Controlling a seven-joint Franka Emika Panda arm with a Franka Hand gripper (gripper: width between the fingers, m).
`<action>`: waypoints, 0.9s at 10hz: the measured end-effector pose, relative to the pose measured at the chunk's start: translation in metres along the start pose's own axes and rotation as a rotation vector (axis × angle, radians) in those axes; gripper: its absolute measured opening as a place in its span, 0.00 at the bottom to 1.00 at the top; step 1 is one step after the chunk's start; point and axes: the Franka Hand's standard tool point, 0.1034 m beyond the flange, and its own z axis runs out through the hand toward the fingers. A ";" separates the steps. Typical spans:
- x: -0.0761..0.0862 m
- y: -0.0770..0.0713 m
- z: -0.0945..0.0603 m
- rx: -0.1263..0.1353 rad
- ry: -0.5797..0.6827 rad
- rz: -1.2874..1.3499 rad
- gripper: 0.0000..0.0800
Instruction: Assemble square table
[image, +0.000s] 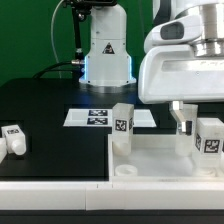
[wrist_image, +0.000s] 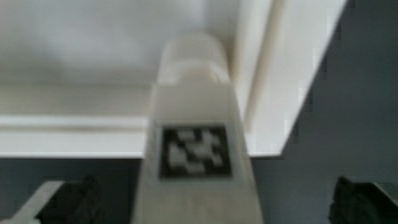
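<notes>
Gripper (image: 187, 119) hangs wide open and holds nothing: in the wrist view its two dark fingers (wrist_image: 63, 200) sit far out on either side of a white leg (wrist_image: 196, 120), apart from it, so the leg stands between the jaws without being pinched. The leg carries a black-and-white tag on the face turned toward the wrist camera. In the exterior view this leg (image: 209, 136) stands upright on the white table top (image: 160, 155), toward the exterior view's right, just beside the gripper. A second leg (image: 122, 125) stands upright at the top's far corner on the exterior view's left; whether it sits in a hole I cannot tell. One round corner hole (image: 127, 172) shows at the near corner. A third leg (image: 13, 140) lies on the black table (image: 50, 110), well apart from the top. The marker board (image: 95, 117) lies flat behind the second leg.
</notes>
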 end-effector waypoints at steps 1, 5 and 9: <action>0.005 0.000 0.000 0.001 -0.023 0.002 0.81; 0.001 0.007 0.001 0.012 -0.337 0.034 0.81; -0.006 0.013 0.002 0.004 -0.450 0.093 0.81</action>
